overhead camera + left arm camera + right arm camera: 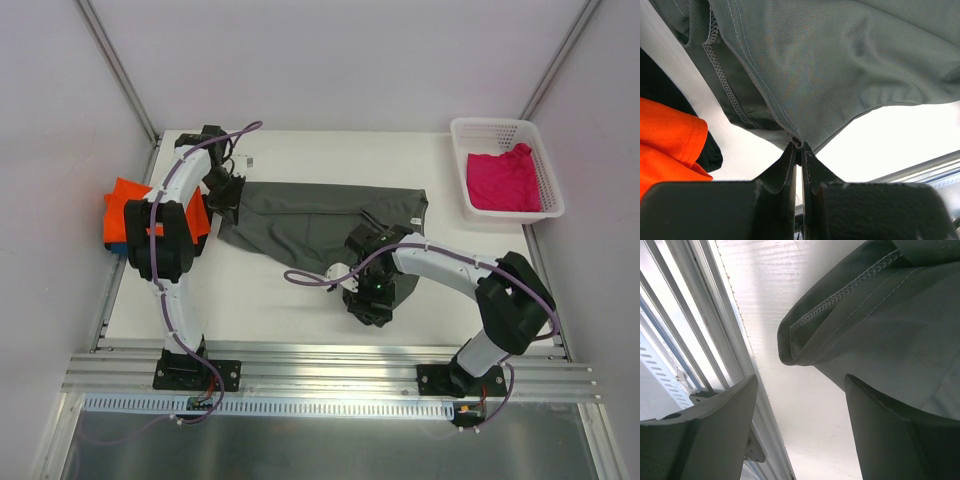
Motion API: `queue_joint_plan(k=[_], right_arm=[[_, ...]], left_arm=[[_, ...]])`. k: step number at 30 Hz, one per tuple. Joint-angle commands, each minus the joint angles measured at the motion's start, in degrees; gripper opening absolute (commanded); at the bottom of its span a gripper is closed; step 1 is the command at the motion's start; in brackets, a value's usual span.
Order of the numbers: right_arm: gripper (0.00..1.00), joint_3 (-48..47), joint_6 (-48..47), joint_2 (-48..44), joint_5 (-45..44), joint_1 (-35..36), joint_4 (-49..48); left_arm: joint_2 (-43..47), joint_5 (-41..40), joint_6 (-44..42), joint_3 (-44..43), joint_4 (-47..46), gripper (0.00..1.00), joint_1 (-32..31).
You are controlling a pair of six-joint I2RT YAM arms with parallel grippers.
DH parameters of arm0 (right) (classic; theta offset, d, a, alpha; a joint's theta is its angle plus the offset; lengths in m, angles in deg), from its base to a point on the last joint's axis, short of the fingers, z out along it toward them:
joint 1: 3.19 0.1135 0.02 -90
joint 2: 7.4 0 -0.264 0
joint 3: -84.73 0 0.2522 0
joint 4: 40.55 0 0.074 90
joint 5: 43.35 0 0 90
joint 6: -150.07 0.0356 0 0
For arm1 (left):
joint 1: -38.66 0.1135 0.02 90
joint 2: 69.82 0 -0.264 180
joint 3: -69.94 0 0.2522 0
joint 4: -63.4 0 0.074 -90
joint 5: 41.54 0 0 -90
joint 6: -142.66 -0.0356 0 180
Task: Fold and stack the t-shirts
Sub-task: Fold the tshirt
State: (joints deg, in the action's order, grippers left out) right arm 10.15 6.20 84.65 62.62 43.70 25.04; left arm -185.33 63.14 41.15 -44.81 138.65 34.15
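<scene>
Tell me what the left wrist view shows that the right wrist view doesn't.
Only the left wrist: the orange shirt at the left edge, and the left claw shut on the edge of the grey shirt. Only the right wrist: the right claw open, nothing between its fingers, and a stitched hem fold. Both: the grey shirt and the white table.

The dark grey t-shirt is plain, finely mesh-textured, with matching grey stitching along its hems. Left of it sits a bright orange t-shirt with a sliver of blue t-shirt beneath. Right of it, a magenta pink t-shirt fills a white lattice basket. The table under it is white.
</scene>
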Motion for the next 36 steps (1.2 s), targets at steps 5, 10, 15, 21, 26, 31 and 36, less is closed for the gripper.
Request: queue_joint_plan(k=[5, 10, 15, 21, 26, 31, 36], right_arm=[[0.74, -1.3, -0.5, 1.0, 1.5, 0.5, -1.1], [0.73, -2.7, -0.3, 4.5, 2.6, 1.6, -2.3], [0.71, -4.4, 2.0, 7.9, 3.7, 4.1, -3.5], [0.62, -3.5, 1.9, 9.1, 3.3, 4.3, -3.1], [0.61, -2.3, 1.7, 6.6, 1.4, 4.3, -2.5], [0.59, 0.4, 0.4, 4.8, 1.1, 4.3, -1.8], [0.42, 3.0, -0.3, 2.8, 0.5, 4.3, -1.1]], left_arm=[[1.7, 0.7, -0.4, -1.9, 2.0, 0.00, 0.1], [1.7, 0.6, -0.4, -1.8, 2.0, 0.00, 0.1], [1.6, 0.7, -0.4, -1.4, 1.9, 0.00, 0.2], [1.3, 0.8, -0.5, -1.7, 2.0, 0.00, 0.3], [1.2, 0.8, -0.5, -2.3, 1.9, 0.00, 0.7], [0.7, 1.1, -0.2, -2.6, 2.0, 0.00, 0.7], [1.2, 1.1, -0.3, -2.5, 2.0, 0.00, 0.7]])
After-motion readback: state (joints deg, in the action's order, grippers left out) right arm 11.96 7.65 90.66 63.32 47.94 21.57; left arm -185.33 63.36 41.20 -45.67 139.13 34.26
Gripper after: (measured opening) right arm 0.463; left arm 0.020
